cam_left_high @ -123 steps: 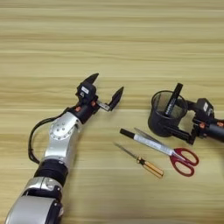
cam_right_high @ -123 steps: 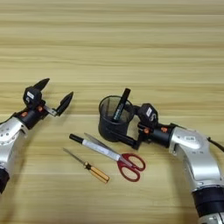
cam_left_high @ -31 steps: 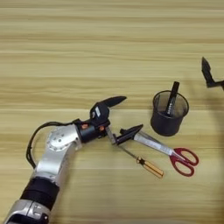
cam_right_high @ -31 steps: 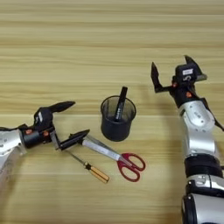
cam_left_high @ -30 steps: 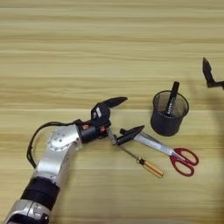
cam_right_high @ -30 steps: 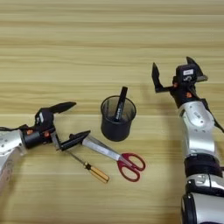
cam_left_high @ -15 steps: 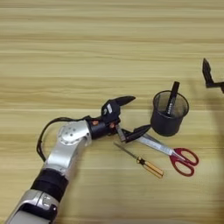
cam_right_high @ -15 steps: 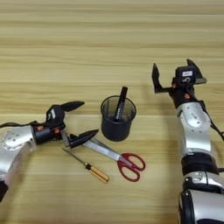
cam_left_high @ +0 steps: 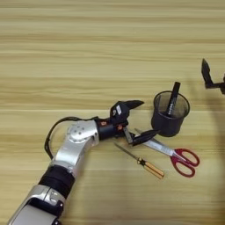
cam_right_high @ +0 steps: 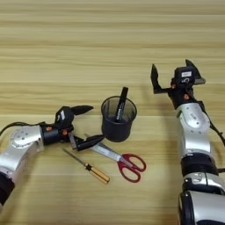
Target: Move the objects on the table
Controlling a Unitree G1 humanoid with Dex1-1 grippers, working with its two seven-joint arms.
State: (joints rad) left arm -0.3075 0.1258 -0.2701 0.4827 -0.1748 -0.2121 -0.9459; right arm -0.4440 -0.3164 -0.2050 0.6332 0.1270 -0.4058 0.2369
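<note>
Bench (cam_left_high: 66,52): light wood, fills the view. Left arm lies across its lower left; left gripper (cam_left_high: 137,121) sits just left of the cup, jaws spread wide, lower finger tip over the scissors' blade tips, pinching nothing. Right gripper (cam_right_high: 175,78) hangs right of the cup & well apart, jaws spread, empty. Mesh cup (cam_left_high: 170,113) stands upright mid-bench w/ a black marker (cam_left_high: 172,97) leaning inside. Red-handled scissors (cam_left_high: 176,153) lie just below the cup; screwdriver (cam_left_high: 140,161) lies below-left of them. Vs 0.5 s ago: left gripper has moved closer to the cup; right one unchanged. White marker can't be made out.
</note>
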